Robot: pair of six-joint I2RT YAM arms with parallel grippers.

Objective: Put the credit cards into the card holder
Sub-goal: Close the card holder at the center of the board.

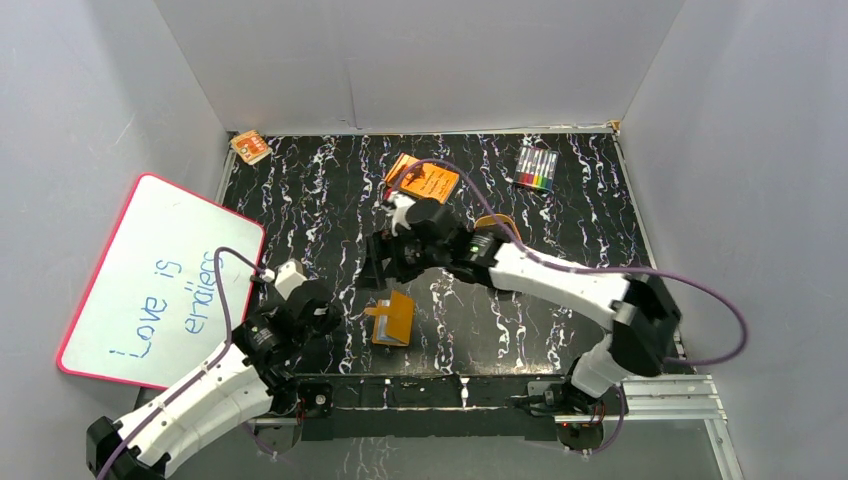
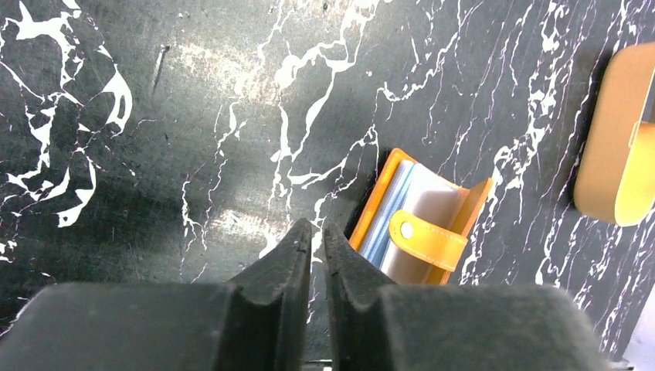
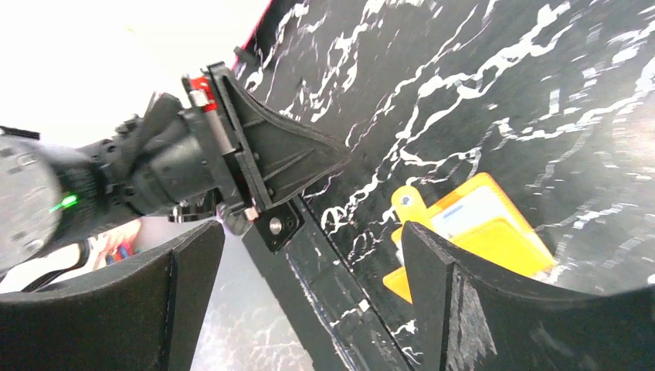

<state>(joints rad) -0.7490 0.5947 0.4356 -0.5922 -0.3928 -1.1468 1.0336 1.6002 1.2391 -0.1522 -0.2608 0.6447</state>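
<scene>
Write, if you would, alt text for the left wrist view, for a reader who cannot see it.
The left pincer, nearly closed with nothing in it, points down at a black table veined in white. The orange card holder lies just right of its tips, with the snap tab across pale blue pockets. A tan tray pokes in at the right edge.

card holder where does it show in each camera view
top external: card holder low centre, between the two arms
left wrist: card holder right of centre
right wrist: card holder right of centre, low
shared landmark: the black white-veined table under it
</scene>
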